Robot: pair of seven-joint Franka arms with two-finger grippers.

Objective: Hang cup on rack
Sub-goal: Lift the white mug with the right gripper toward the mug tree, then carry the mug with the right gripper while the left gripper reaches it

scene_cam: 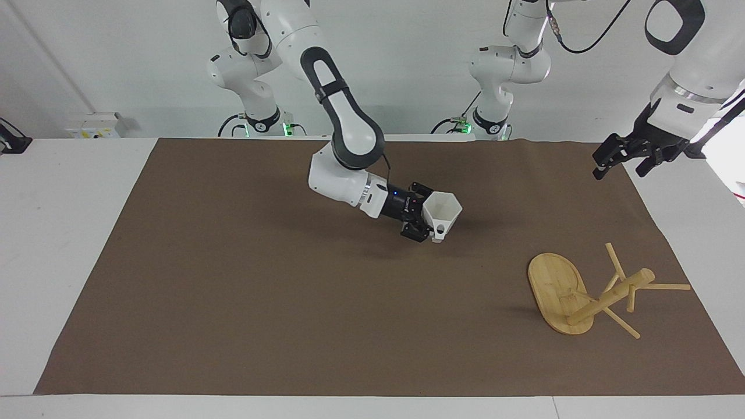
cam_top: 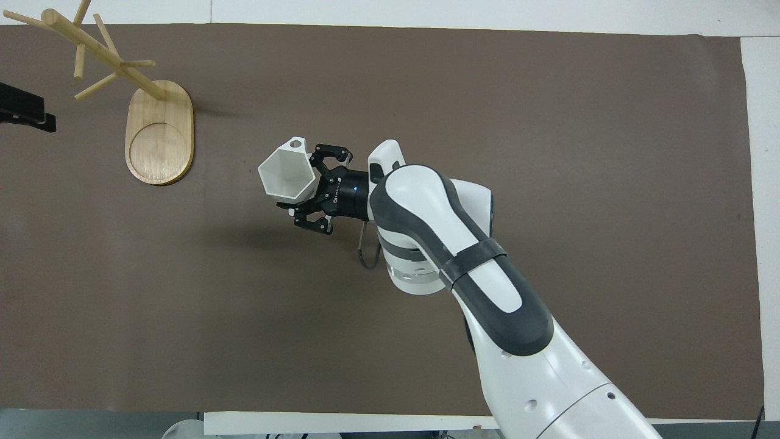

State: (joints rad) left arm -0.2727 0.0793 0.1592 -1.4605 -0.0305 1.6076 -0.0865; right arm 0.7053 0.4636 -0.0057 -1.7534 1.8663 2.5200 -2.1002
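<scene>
the table (scene_cam: 64, 233) is white, and a large brown mat (scene_cam: 291, 302) covers most of its top; the mat lies flat, with a bare white strip of table at each end and along the edge away from the robots; a plain white wall (scene_cam: 407, 70) stands at the robots' end of the room, and black cables hang near the arm bases there; a small grey box (scene_cam: 93, 124) sits by the wall at the right arm's end.

the right gripper (scene_cam: 429, 224) is up in the air over the middle of the mat, reached out sideways from its arm; it is clenched on the cup (scene_cam: 442, 214), holding it by the body; the cup (cam_top: 286, 175) is white and faceted, its open mouth is turned up and its small handle points away from the robots; a soft shadow lies on the mat under it.

the rack (scene_cam: 573, 297) stands on the mat toward the left arm's end, well apart from the cup; its oval bamboo base (cam_top: 159, 137) is flat on the mat, and the post with thin pegs rises from the end of the base that is farther from the robots.

the left gripper (scene_cam: 620, 154) waits in the air over the mat's corner at its own end, with the fingers released and holding nothing.
</scene>
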